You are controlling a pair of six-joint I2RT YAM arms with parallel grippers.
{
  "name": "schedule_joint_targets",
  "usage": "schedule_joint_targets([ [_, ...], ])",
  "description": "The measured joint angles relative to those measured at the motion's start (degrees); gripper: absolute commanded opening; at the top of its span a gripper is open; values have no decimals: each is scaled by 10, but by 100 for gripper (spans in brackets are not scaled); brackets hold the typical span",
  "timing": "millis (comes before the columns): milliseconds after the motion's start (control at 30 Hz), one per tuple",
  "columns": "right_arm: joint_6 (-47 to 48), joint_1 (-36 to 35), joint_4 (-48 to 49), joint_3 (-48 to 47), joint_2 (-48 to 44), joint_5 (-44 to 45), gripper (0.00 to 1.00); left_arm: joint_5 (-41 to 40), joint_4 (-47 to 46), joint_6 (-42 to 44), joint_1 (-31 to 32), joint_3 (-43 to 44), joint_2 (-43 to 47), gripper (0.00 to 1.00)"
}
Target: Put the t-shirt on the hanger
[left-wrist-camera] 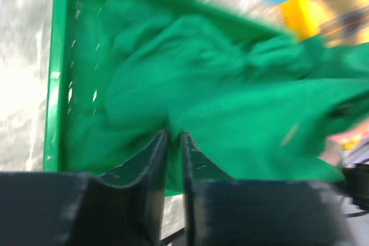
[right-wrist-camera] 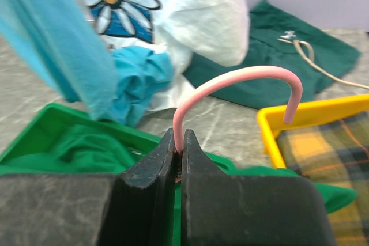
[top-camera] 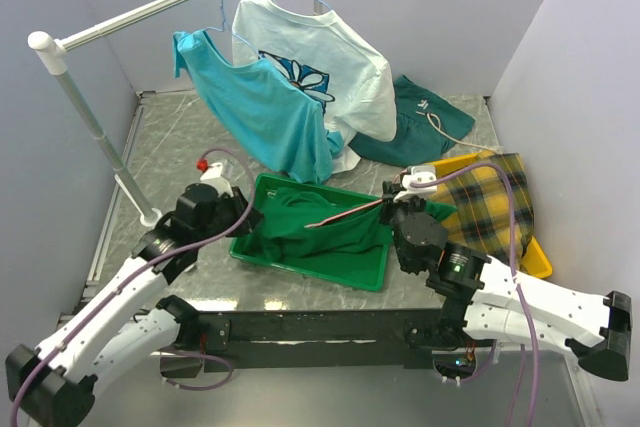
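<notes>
Hanger (right-wrist-camera: 242,76) pinched in right gripper (right-wrist-camera: 177,142), t-shirt (right-wrist-camera: 75,154) below

"What do the arms look like?"

"The left arm (top-camera: 120,297) and the right arm (top-camera: 540,307) both have smooth white shells, with black housings at the joints and wrists."

"Any wiring?"

"A purple cable (top-camera: 516,257) trails along each arm. By the left wrist there is a small red plug (top-camera: 203,162)."

"And the tips?"

"The left pincer (left-wrist-camera: 173,136) and the right pincer (right-wrist-camera: 179,136) each have two matt black, wedge-shaped fingers. They taper to thin edges and are flecked with pale scuffs."
</notes>
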State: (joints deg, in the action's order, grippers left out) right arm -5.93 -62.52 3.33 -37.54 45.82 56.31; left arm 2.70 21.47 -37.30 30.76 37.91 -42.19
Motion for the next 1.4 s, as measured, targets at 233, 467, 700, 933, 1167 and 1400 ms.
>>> schedule_joint_targets([
  [233,-11,-3,0,5,-8,-35,0,5,7,6,-1,1,-48,57],
  [467,-20,-5,-1,5,9,-39,0,29,38,22,-1,47,-22,49],
  [700,-22,-5,-1,5,30,-39,0,28,83,52,69,93,11,44],
  [933,-22,-5,-4,5,37,-39,0,-66,119,65,242,125,-59,41],
  [1167,-22,-5,-9,5,37,-39,0,-143,151,69,273,133,-108,40],
  [1400,-21,-6,-10,5,37,-39,0,-162,151,83,282,143,-118,38],
])
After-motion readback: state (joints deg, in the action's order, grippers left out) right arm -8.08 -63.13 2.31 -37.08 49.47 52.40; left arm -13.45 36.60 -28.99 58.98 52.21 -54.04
